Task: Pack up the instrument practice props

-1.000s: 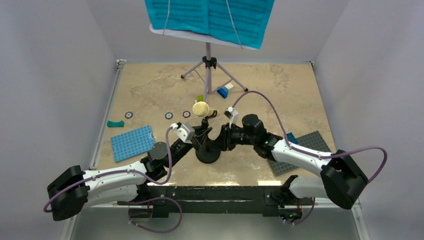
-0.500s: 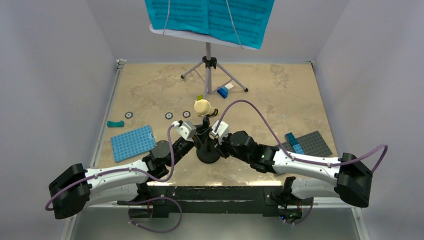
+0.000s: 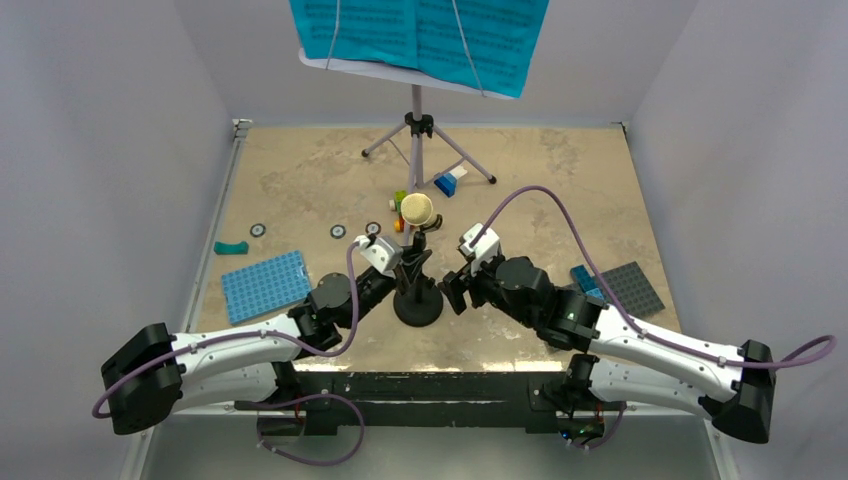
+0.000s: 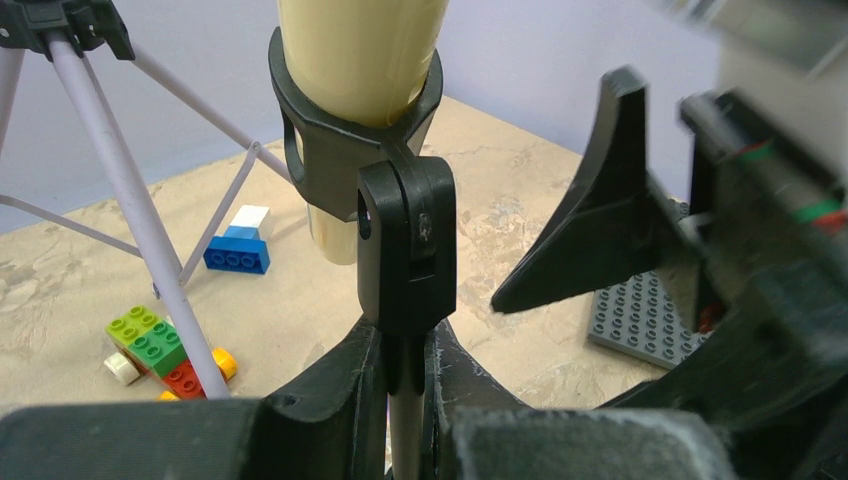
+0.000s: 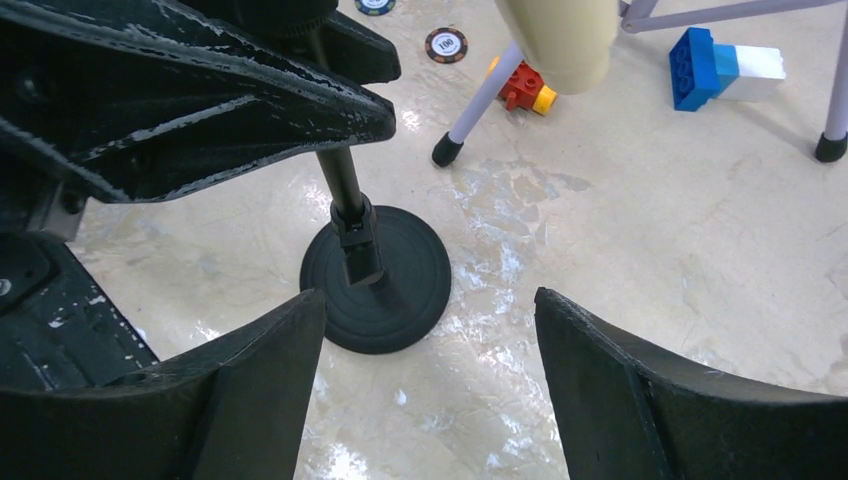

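Observation:
The black mic stand (image 3: 417, 305) stands on its round base (image 5: 385, 275) at the table's middle front. The cream microphone (image 3: 417, 209) sits in the stand's clip (image 4: 355, 150). My left gripper (image 3: 405, 264) is shut on the thin pole (image 4: 405, 400) just below the clip joint. My right gripper (image 3: 452, 290) hangs open just right of the stand, its fingertips (image 5: 545, 300) well above the table and touching nothing. The lavender music stand (image 3: 400, 70) on its silver tripod (image 3: 420, 150) stands at the back, holding the teal pages (image 3: 420, 30).
A blue baseplate (image 3: 264, 285) lies front left and a grey baseplate (image 3: 625, 290) front right. Small bricks (image 3: 448, 182) lie by the tripod's legs, more (image 4: 160, 350) near one foot. Three round discs (image 3: 338, 231) and a teal piece (image 3: 231, 247) lie at the left.
My right gripper has opened and drawn back to the right of the mic stand. The microphone's head has shifted slightly right and away. My left gripper keeps its hold.

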Controlling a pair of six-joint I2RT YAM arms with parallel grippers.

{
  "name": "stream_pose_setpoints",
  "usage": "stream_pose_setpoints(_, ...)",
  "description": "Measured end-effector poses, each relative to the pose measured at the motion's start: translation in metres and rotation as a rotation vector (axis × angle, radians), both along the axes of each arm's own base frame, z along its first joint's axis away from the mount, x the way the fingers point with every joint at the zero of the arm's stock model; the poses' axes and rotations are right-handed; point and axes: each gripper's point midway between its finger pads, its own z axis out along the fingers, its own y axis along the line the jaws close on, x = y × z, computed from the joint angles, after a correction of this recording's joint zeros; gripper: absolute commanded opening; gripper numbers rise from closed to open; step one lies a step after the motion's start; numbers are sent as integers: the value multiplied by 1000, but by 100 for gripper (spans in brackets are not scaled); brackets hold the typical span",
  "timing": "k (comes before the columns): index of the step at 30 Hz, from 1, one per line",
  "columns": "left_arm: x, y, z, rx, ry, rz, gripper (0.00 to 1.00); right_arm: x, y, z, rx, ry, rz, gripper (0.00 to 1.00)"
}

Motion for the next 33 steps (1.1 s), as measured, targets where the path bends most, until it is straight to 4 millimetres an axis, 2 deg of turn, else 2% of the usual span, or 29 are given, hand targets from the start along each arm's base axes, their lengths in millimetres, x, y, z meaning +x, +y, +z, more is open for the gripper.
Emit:
stream_pose_setpoints(7, 4, -7, -3, 8, 8, -2, 0, -7, -14, 7, 44, 21, -34, 80)
stream_pose_setpoints(15, 0, -16, -8, -9, 37, -33, 0, -13, -17, -17, 34, 91, -42, 81)
stream_pose_setpoints(18, -1, -14, -8, -22, 38, -34, 0, -15, -11, -22, 78, 137, -22, 75)
stream_pose_setpoints(22, -3, -14, -9, -34, 35, -39, 0, -6, -3, -28, 128, 194, -15, 67)
stream_pose_setpoints(33, -3, -14, -10, -49, 29, -41, 0, 1, 15, -54, 95, 259, 40, 48)
